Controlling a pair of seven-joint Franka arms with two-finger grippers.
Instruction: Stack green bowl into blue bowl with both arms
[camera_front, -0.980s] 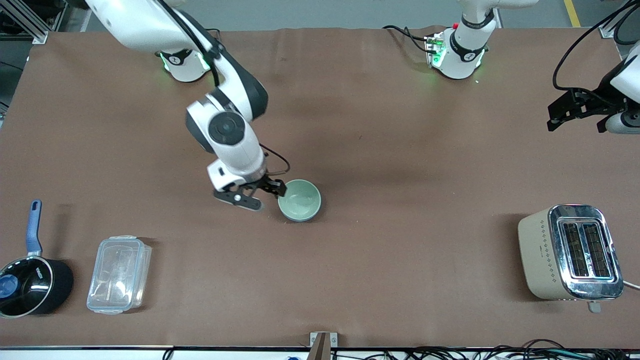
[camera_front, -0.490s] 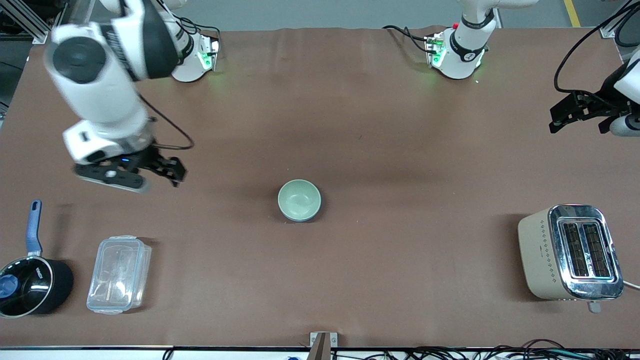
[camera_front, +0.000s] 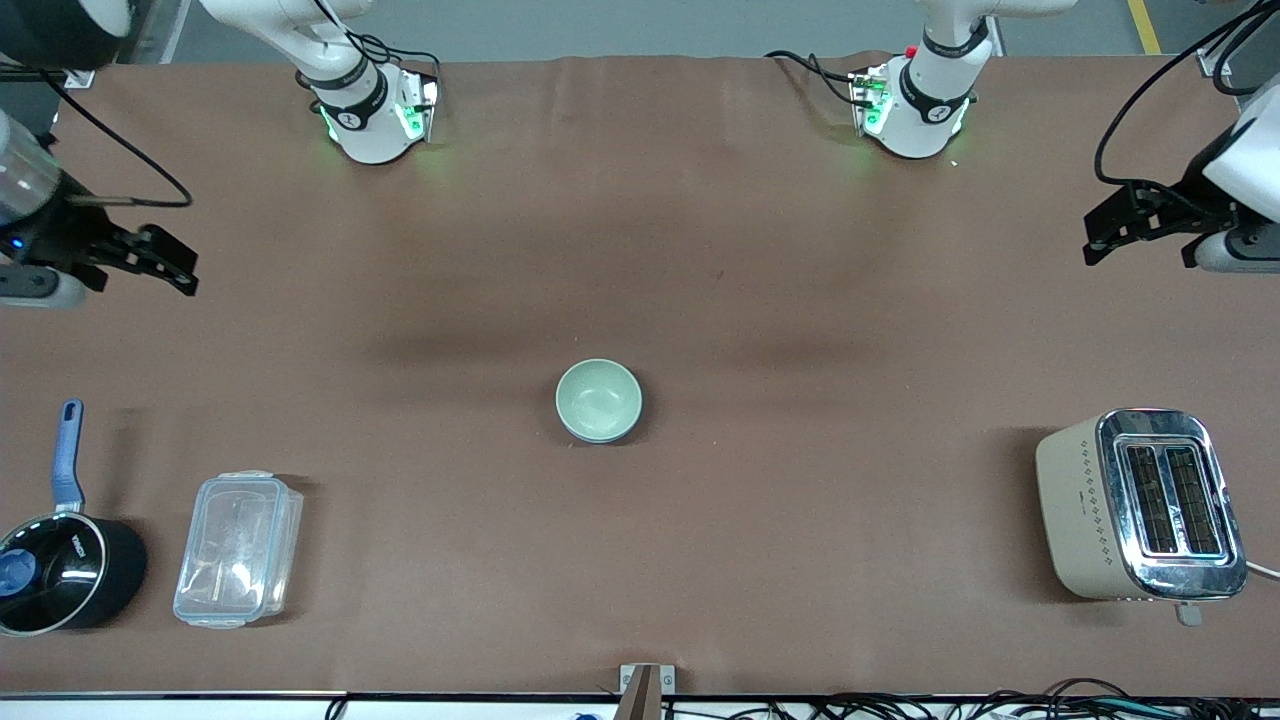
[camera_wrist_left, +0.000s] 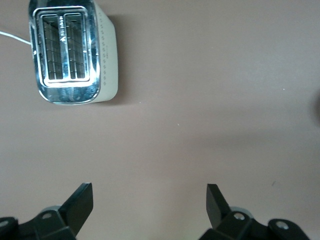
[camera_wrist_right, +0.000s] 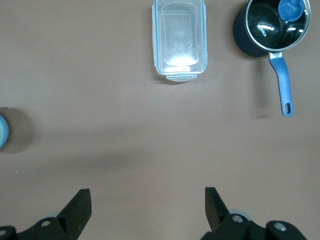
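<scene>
The green bowl (camera_front: 598, 398) sits in the middle of the table, nested in the blue bowl, of which only a thin blue edge (camera_front: 601, 440) shows under it. A sliver of the stacked bowls shows at the edge of the right wrist view (camera_wrist_right: 2, 131). My right gripper (camera_front: 165, 262) is open and empty, up over the right arm's end of the table, well away from the bowls; its open jaws show in the right wrist view (camera_wrist_right: 147, 202). My left gripper (camera_front: 1120, 228) is open and empty, held over the left arm's end of the table, and shows in its own view (camera_wrist_left: 149, 200).
A black saucepan with a blue handle (camera_front: 60, 570) and a clear lidded container (camera_front: 238, 548) stand near the front camera at the right arm's end. A beige toaster (camera_front: 1140, 505) stands at the left arm's end. Both show in the wrist views: toaster (camera_wrist_left: 70, 55), container (camera_wrist_right: 179, 39).
My right gripper has pulled away from the green bowl and swung out and up to the right arm's end of the table. The bowls stay put. The left arm has barely moved.
</scene>
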